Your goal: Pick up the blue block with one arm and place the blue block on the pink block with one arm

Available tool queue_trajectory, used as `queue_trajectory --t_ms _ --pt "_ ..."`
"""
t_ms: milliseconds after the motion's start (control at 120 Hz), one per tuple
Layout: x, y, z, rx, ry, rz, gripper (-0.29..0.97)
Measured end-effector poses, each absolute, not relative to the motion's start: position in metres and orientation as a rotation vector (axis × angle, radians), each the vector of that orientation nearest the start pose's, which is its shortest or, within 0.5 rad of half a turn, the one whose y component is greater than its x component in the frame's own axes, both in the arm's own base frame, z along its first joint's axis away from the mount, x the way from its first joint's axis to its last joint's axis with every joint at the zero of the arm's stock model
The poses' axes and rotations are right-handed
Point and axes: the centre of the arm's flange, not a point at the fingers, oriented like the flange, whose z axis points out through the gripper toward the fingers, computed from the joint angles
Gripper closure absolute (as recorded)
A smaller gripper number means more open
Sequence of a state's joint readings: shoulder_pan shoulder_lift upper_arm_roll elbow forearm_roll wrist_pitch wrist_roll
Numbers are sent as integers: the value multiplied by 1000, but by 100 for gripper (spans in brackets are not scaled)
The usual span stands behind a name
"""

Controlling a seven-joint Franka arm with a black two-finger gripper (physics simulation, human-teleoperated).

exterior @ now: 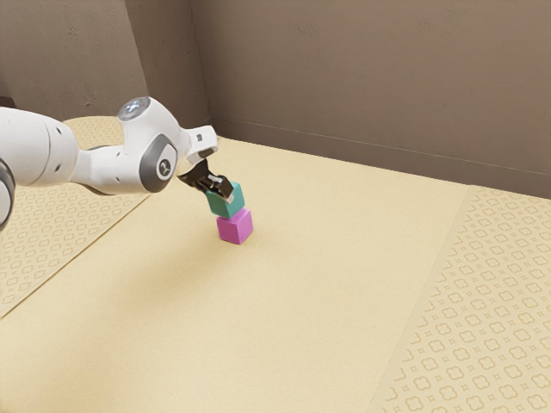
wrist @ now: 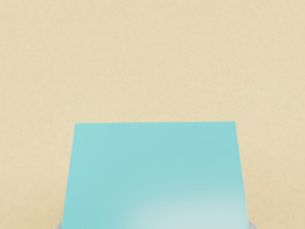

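Just above the pink block, the tool is pinching the blue block, still off to the left; next, it needs shifting right and lowering gently.

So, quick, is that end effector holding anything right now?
End effector: closed on the blue block, which is still held above the pink block.

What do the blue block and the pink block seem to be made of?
The blue block: probably smooth plastic or painted wood; flat, even teal faces, soft sheen. The pink block: likely the same; uniform matte magenta, no grain.
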State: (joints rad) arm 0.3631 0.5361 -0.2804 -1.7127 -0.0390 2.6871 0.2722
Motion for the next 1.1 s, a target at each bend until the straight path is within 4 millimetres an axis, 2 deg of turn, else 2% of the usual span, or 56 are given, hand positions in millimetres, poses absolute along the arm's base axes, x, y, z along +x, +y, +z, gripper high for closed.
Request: queue_trajectory --t_ms 1100 --pt "695 63 345 -3127 168 -758 33"
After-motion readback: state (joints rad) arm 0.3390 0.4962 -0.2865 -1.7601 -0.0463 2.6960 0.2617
